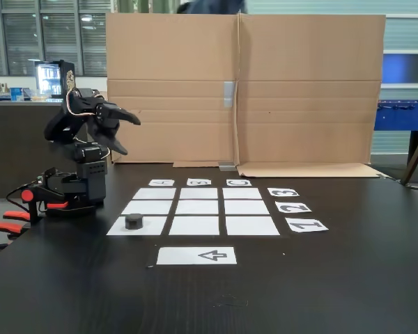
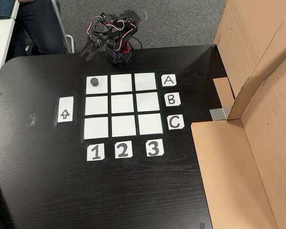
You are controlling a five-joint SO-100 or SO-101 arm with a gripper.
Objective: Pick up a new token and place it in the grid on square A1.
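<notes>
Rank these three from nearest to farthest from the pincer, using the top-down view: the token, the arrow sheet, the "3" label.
1. The token, just below the pincer, on the grid's top-left cell.
2. The arrow sheet, left of the grid, midway down.
3. The "3" label, under the grid's right column.

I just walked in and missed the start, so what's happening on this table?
A small robot arm sits folded at the table's edge, its gripper raised off the table and holding nothing; whether the fingers are open is hard to tell. A black token already lies on square A1, the corner cell of the paper grid in line with the A label and the 1 label. The other eight cells are bare. A sheet with an arrow lies beside the grid.
</notes>
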